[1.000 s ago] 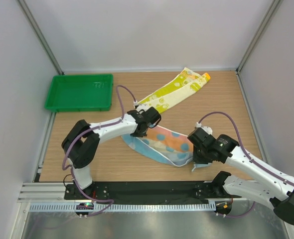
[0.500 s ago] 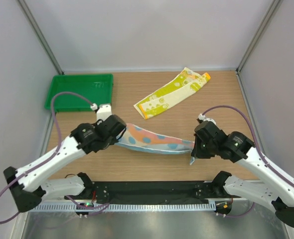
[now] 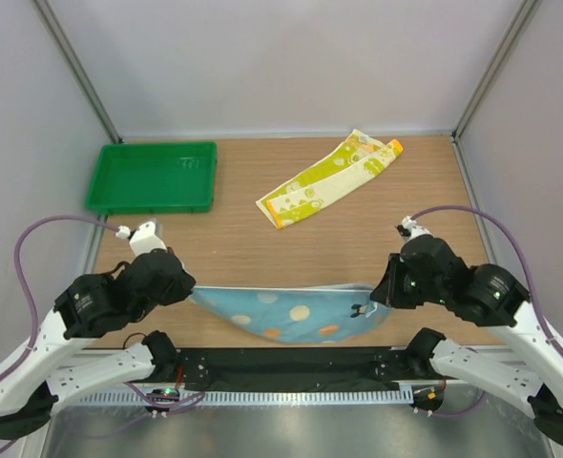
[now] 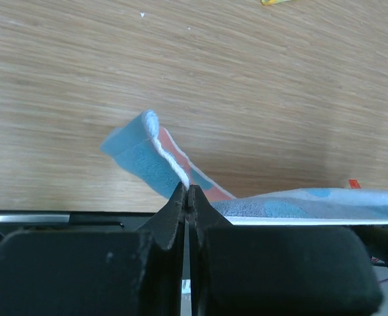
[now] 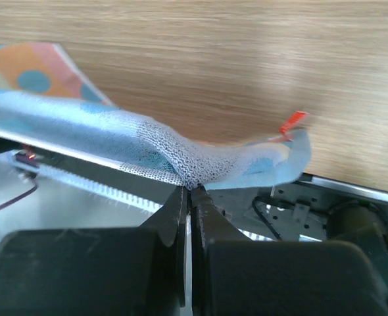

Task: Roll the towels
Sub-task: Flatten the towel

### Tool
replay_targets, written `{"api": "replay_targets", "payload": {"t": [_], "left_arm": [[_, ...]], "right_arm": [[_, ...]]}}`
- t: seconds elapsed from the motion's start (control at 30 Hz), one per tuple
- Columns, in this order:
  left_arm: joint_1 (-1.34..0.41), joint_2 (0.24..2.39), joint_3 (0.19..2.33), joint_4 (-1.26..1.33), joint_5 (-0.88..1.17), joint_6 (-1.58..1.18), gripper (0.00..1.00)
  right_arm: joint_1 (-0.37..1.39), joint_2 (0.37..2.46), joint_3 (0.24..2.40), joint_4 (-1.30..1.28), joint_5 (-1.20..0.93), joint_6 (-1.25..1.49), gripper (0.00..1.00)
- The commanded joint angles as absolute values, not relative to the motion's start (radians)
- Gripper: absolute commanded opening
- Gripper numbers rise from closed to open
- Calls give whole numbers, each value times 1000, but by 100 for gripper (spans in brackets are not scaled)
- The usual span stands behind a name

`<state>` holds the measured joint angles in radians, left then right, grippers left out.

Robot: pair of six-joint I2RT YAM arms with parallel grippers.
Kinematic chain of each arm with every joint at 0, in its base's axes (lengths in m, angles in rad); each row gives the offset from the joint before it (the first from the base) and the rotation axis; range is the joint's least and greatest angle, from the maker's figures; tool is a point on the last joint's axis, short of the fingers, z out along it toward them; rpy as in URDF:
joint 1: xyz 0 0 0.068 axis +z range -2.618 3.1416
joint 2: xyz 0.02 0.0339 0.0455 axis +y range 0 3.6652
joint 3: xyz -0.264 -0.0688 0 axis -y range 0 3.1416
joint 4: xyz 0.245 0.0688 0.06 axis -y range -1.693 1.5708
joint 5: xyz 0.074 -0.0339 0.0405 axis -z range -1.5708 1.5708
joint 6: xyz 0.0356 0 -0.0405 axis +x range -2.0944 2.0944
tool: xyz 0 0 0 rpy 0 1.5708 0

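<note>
Blue towel (image 3: 291, 310), soft terry with pale and orange dots, hangs stretched in a shallow sag over the near edge of the wood-grain table (image 3: 434, 210). At far left sits a rigid green plastic tray (image 3: 148, 208). Toward the back lies the yellow-green towel (image 3: 324, 178), a long flat strip. Left gripper (image 3: 188, 289) and right gripper (image 3: 379, 291) each pinch one end of the blue towel, jaws clamped tight on the cloth.

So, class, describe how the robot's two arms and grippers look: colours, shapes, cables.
The left arm and right arm have white links with bulky black joints. A purple cable loops beside each, ending in a white plug. The left gripper and right gripper are matte black, each with two blocky fingers tapering to thin tips.
</note>
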<state>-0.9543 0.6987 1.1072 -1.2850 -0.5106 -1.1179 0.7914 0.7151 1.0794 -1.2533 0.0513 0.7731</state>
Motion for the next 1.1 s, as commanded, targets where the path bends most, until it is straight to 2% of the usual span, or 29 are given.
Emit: {"api": "replay_targets", "payload": {"t": [0.0,0.13,0.23,0.4,0.6,0.8,0.83,0.87,0.9,0.93,1.0,1.03,1.07], "left_arm": [[-951,726,1086,-1253,-546,-1049,0],[-948,834,1054,-1155,-604,-994,0],[-914,961,1095,-1087,-620,-927,0],[-700,1116,1101,-944,-465,-792,0],[-549,1357,1187,-848,-384,-692,0],[-390,1727,1464,-837,-243,-623,1],[-376,1773,1577,-857,-248,-612,9],[-352,1864,1632,-883,-253,-598,30],[-342,1894,1676,-946,-256,-597,43],[-339,1914,1733,-962,-261,-597,63],[-337,1876,1714,-948,-267,-610,74],[-336,1844,1683,-925,-267,-617,82],[-336,1809,1610,-908,-273,-629,84]], "right_arm": [[793,849,1072,-1258,184,802,1],[766,946,1003,-1100,242,786,1],[645,1023,990,-1018,203,714,1],[436,1184,979,-882,78,598,1],[388,1486,1120,-813,32,499,1],[267,1835,1388,-816,-11,445,3],[237,1891,1488,-825,-5,439,16],[226,1938,1547,-840,-5,413,40],[215,1983,1605,-882,33,404,77],[204,2049,1697,-903,43,396,83],[204,2062,1753,-925,73,384,88],[204,2031,1749,-920,83,388,95],[203,2007,1743,-914,93,391,98]]}}
